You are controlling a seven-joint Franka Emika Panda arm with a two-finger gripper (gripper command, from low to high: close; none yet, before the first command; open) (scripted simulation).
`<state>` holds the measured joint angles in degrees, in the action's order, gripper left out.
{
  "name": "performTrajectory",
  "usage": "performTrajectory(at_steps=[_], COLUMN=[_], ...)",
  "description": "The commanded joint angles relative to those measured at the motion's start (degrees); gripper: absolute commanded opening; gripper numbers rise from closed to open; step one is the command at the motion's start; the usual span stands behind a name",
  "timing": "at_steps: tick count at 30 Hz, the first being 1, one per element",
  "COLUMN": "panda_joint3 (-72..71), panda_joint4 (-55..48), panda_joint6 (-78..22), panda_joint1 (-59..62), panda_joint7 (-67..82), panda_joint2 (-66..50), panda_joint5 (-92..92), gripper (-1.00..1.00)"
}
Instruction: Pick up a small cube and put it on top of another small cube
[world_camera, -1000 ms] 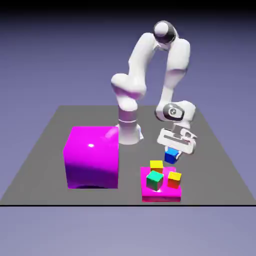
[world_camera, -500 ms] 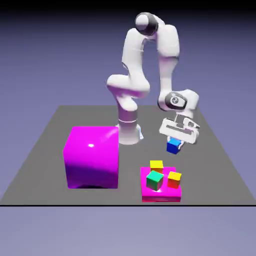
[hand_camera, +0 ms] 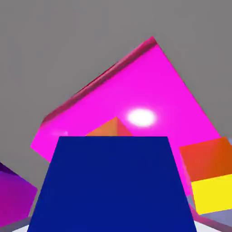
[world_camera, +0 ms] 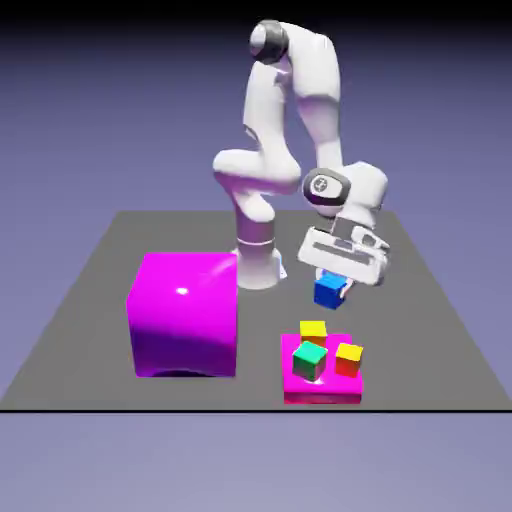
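My gripper point(world_camera: 332, 281) is shut on the small blue cube point(world_camera: 328, 291) and holds it in the air, above and just behind the magenta plate point(world_camera: 322, 388). On that plate's far edge sits the small yellow cube point(world_camera: 313, 331), below the blue one and apart from it. In the hand view the blue cube point(hand_camera: 113, 186) fills the bottom and hides my fingertips. Beyond it lies the magenta plate point(hand_camera: 149, 86), with the orange cube point(hand_camera: 213, 195) at the right edge.
A green cube point(world_camera: 309, 361) and an orange cube point(world_camera: 348, 358) share the plate with the yellow one. A large magenta block point(world_camera: 185, 312) stands on the grey table point(world_camera: 420, 320) at the exterior view's left. An orange corner point(hand_camera: 111, 128) peeks over the blue cube.
The arm rose with the blue cube, then swung toward the exterior view's left. The cube now hangs higher and nearer to above the yellow cube. The grip stayed shut.
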<state>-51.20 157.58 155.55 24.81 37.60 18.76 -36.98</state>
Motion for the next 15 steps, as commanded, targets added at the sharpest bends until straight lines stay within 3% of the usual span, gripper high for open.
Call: performTrajectory(at_steps=[1, 15], panda_joint3=[0.9, -0.3], panda_joint4=[-0.2, -6.0], panda_joint6=[0.1, -4.1], panda_joint1=[-0.2, 7.0], panda_joint7=[0.8, -22.8], panda_joint2=[0.0, -18.0], panda_joint5=[0.0, -32.3], gripper=[-1.00, -1.00])
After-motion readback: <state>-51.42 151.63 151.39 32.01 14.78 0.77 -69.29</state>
